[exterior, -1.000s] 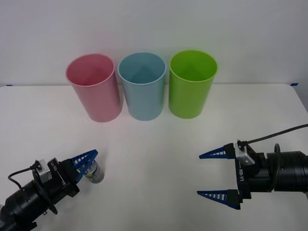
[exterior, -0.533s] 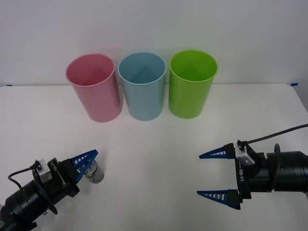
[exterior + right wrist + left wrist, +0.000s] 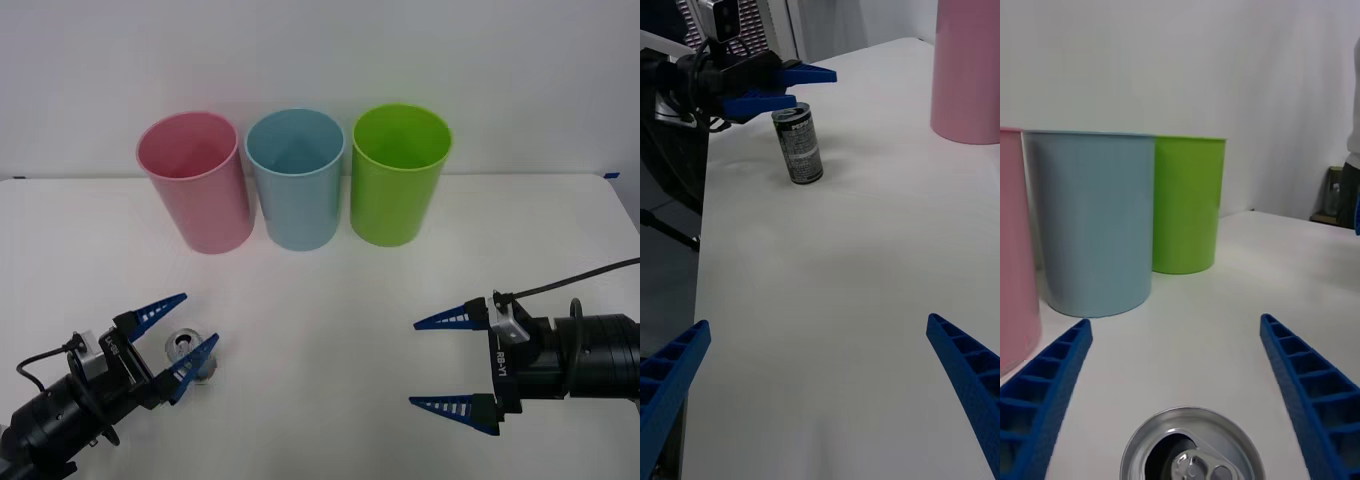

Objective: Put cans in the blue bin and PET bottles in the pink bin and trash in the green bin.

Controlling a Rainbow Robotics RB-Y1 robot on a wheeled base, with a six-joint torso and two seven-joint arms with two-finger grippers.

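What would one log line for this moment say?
left claw: open, above upright can | right claw: open, idle | blue bin: no can inside

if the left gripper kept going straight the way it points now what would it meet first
Probably the green bin: the can stands upright below the open fingers of the left gripper. Beyond it, the wrist view looks toward the green bin, though depth is unclear.

A robot lab: bare white table (image 3: 330, 300) (plain white wall (image 3: 320, 50) behind).
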